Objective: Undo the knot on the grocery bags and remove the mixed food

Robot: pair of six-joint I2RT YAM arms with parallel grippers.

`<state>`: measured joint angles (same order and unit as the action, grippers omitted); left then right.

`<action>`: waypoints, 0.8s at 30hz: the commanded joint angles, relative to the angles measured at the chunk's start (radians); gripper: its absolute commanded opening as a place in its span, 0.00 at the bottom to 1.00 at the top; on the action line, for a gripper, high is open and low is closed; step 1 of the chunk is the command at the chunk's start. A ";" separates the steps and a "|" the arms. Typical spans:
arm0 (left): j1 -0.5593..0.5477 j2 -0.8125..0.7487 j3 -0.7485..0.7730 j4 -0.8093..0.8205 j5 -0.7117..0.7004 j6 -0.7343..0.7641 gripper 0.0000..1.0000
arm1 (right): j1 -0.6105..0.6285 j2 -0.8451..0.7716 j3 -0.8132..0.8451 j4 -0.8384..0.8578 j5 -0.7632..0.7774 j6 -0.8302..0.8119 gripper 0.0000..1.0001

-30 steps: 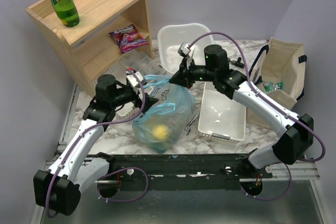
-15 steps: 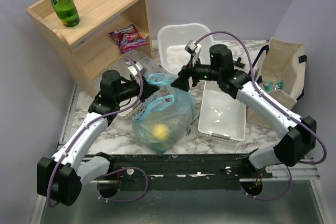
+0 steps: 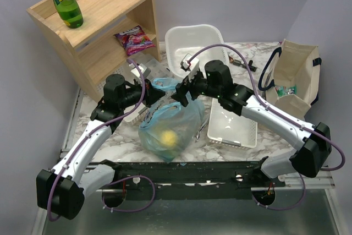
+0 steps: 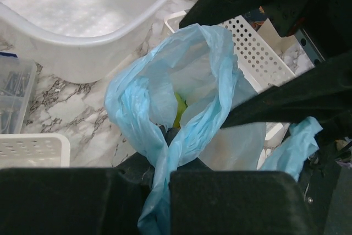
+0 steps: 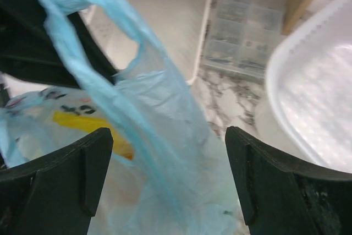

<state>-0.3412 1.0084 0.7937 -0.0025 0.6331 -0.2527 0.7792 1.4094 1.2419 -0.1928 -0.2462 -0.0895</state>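
The light-blue grocery bag (image 3: 170, 120) sits on the marble table between both arms. One handle loop (image 4: 184, 89) rises from my left gripper (image 4: 159, 202), which is shut on the twisted foot of that loop. My right gripper (image 5: 170, 185) hangs open over the bag's top, with the same loop running between its wide-apart jaws. A yellow round fruit (image 3: 166, 137) shows through the plastic, and a yellow piece of food (image 5: 91, 127) shows in the right wrist view. I see no tied knot; the two handles stand apart.
A white basin (image 3: 193, 41) stands behind the bag and a white perforated tray (image 3: 234, 120) at its right. At back left, a wooden shelf (image 3: 110, 23) carries a green bottle (image 3: 65, 1) and a purple packet (image 3: 133, 40). A canvas tote (image 3: 294, 78) is far right.
My left gripper has shut on the bag's handle. My right gripper has opened, let go of the bag and stayed over its top.
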 commanded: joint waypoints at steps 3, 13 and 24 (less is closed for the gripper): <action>-0.002 -0.025 0.038 -0.110 -0.027 0.009 0.00 | 0.012 0.025 -0.029 0.111 0.451 -0.099 0.57; 0.106 -0.144 -0.032 -0.199 -0.010 0.151 0.00 | -0.069 -0.106 -0.099 -0.012 0.320 -0.079 0.06; 0.093 -0.179 -0.101 -0.032 -0.025 0.227 0.78 | -0.119 -0.105 -0.102 0.002 -0.144 0.009 0.01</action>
<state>-0.2333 0.7818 0.7143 -0.1505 0.6453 -0.0521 0.6506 1.3125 1.1477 -0.1928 -0.2008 -0.1234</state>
